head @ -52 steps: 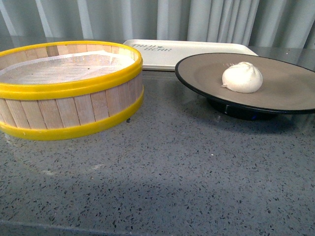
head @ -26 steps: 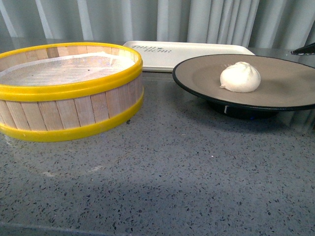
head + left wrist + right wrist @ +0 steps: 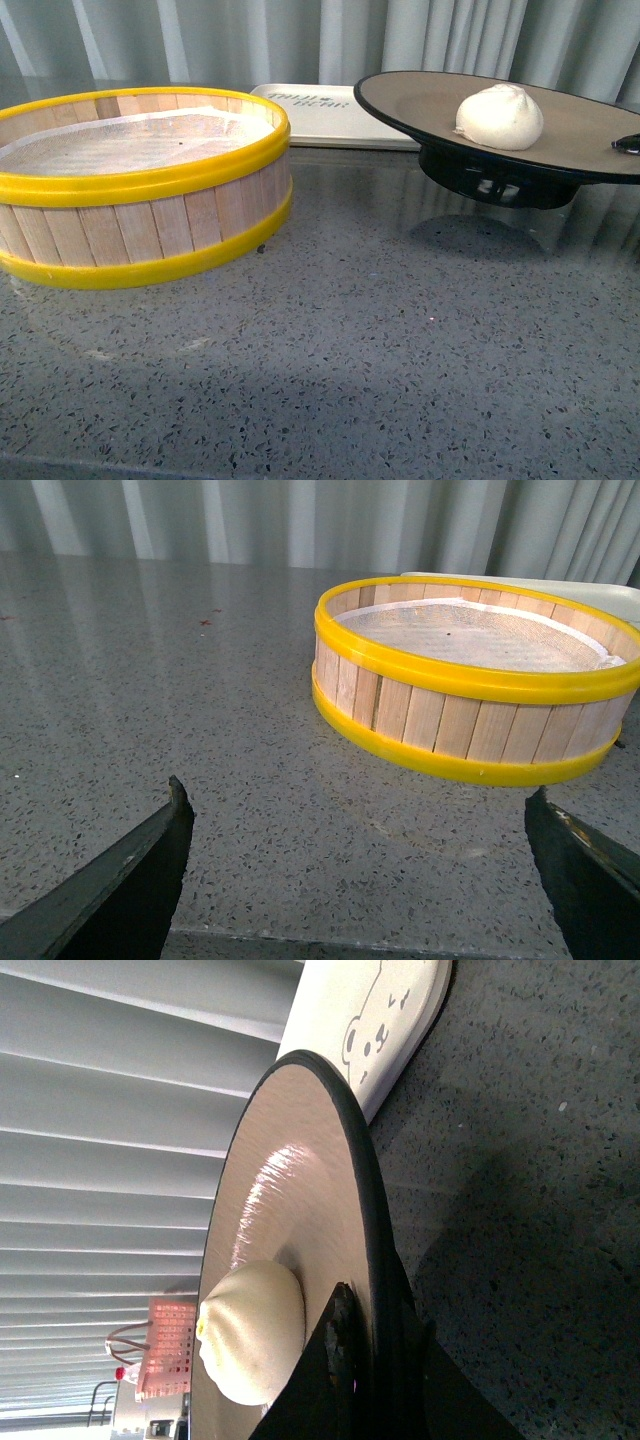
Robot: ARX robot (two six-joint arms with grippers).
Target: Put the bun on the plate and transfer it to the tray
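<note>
The cream-white bun (image 3: 500, 116) sits on the tan-brown plate (image 3: 420, 100) with a black rim. The plate hangs above the counter at the right, its shadow below it. My right gripper (image 3: 628, 143) is shut on the plate's right rim; only a dark fingertip shows at the front view's right edge. In the right wrist view my right gripper (image 3: 365, 1360) clamps the plate's rim (image 3: 355, 1160) with the bun (image 3: 255, 1330) beside the upper finger. The cream tray (image 3: 320, 110) lies behind the plate; it also shows in the right wrist view (image 3: 380, 1020). My left gripper (image 3: 360, 880) is open and empty over bare counter.
A round wooden steamer basket (image 3: 140, 185) with yellow rims and a white liner stands at the left, also seen in the left wrist view (image 3: 480, 675). The grey speckled counter (image 3: 350, 350) spreads in front. Pale curtains hang behind.
The plate with the bun has risen off the counter and now hangs partly in front of the tray. A right fingertip now shows on the plate's rim.
</note>
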